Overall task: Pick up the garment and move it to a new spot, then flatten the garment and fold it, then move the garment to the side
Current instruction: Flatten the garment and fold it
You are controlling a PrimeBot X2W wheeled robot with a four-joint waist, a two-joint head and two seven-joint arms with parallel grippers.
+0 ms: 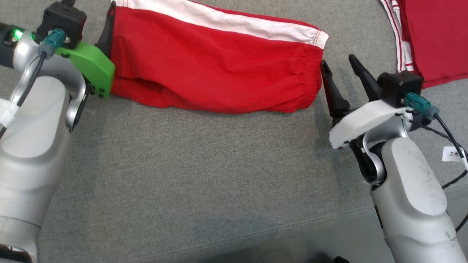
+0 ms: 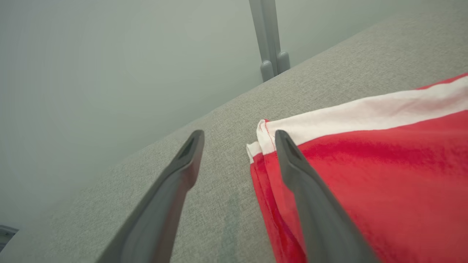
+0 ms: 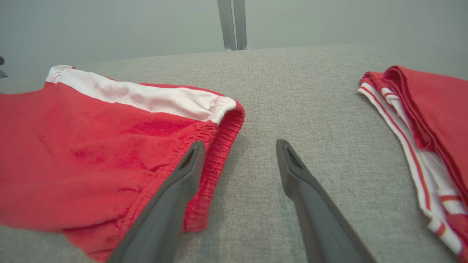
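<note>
Both grippers stand wide open w/ nothing held. Your red garment lies folded on the grey cloth surface, long axis running left-right btwn the arms. Left gripper is at the hem end, one finger over the fabric edge, the other over bare cloth. Right gripper is just beside the waistband end. Each arm is nearest its own end, so you'd prob. take both ends together. A 2nd red garment lies well apart, far right.

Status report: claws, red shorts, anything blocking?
Left claw open, right claw open, nothing held. Red shorts folded on grey surface, between them. Other red garment apart at right.
</note>
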